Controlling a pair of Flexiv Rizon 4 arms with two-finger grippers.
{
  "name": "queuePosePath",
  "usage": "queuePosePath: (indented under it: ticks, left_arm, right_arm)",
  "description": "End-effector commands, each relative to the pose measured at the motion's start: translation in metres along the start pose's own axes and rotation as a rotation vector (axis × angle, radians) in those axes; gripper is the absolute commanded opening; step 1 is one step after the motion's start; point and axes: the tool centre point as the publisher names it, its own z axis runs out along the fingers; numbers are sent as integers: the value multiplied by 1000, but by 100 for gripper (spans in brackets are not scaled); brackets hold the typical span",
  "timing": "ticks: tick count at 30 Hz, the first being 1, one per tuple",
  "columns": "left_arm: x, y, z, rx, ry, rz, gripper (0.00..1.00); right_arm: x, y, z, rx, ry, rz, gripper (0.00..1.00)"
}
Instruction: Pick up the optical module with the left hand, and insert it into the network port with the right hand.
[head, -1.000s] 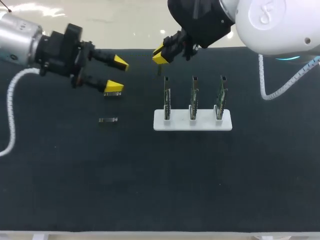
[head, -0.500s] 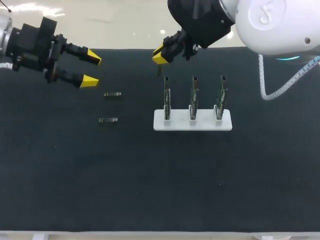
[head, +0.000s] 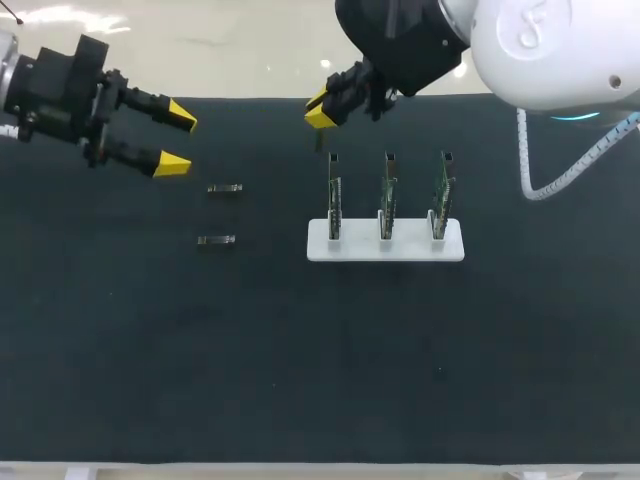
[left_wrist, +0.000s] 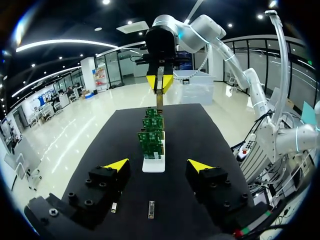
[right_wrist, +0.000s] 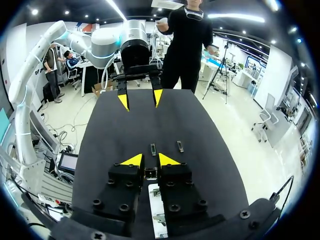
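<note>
One optical module (right_wrist: 150, 173) was pinched by the right tool (right_wrist: 150, 161) beyond the port rack (head: 385, 243); the left tool (head: 177, 140) was spread (a tilted grip could jam insertion).

L arm (head: 55, 90) comes in high from the left edge, wrist approx level. L gripper (head: 177, 140) is spread wide, nothing btwn the fingers, tips pointing right. R arm (head: 545, 50) hangs over the far middle. R gripper (head: 320, 108) is angled down-left, tips nearly together, pinching a small module (right_wrist: 149, 173).
</note>
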Motion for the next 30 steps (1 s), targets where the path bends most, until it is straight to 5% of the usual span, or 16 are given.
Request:
queuePosePath:
  ticks: [1, 9, 22, 30]
  left_arm:
    - [0, 1, 0, 3, 3, 0, 100]
    - [0, 1, 0, 3, 3, 0, 100]
    - [0, 1, 0, 3, 3, 0, 100]
    - [0, 1, 0, 3, 3, 0, 100]
  right_arm:
    - [0, 0, 1, 1, 0, 0, 0]
    - [2, -10, 6, -10, 7, -8, 0]
    - [18, -67, 25, -88, 7, -52, 0]
    - [28, -72, 33, -114, 4, -79, 0]
